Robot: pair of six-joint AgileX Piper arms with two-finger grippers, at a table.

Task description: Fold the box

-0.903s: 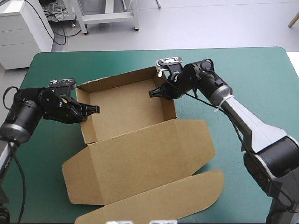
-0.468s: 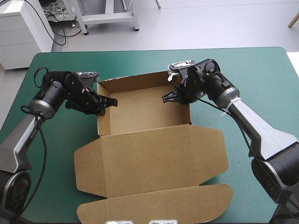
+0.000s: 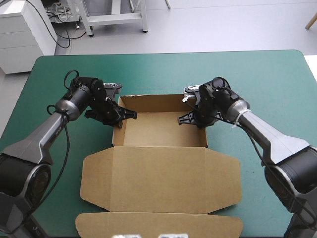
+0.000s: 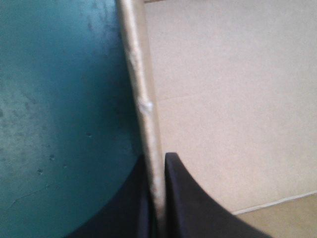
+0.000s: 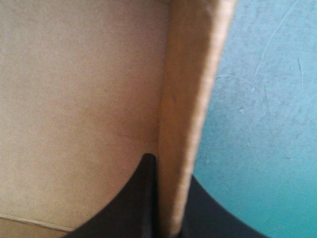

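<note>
Brown box is seen as open tray, lid flat; opposite sides are clamped by L gripper & R gripper.

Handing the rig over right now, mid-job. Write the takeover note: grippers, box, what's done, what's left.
Left gripper: shut on the box, on its left wall.
Right gripper: shut on the box, on its right wall.
The box is an open tray mid-table, walls raised, lid flat on the teal-green cover toward the near edge.
Done: walls up.
Left: the lid is not yet folded; probably the next step.
</note>
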